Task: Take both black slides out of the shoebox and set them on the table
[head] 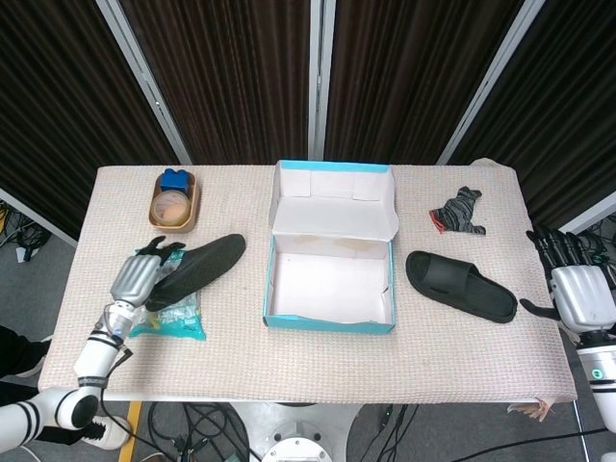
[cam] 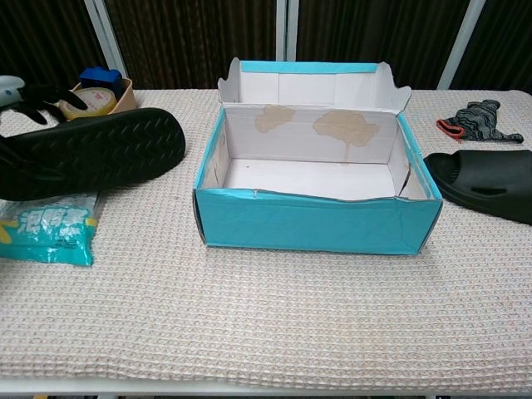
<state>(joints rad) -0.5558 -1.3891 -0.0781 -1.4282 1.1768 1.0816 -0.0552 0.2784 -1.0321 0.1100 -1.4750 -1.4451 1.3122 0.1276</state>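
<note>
The blue shoebox (head: 330, 322) (cam: 316, 224) stands open and empty mid-table. My left hand (head: 138, 276) (cam: 25, 98) grips one black slide (head: 199, 270) (cam: 91, 152) sole-up, low over the snack bag left of the box. The other black slide (head: 460, 286) (cam: 482, 185) lies on the table right of the box. My right hand (head: 574, 288) hangs off the table's right edge with fingers spread, holding nothing.
A teal snack bag (head: 175, 317) (cam: 46, 229) lies under the held slide. A wooden bowl (head: 173, 205) (cam: 106, 93) with a tape roll and a blue block sits at the back left. A crumpled dark cloth (head: 459, 211) (cam: 478, 119) lies at the back right.
</note>
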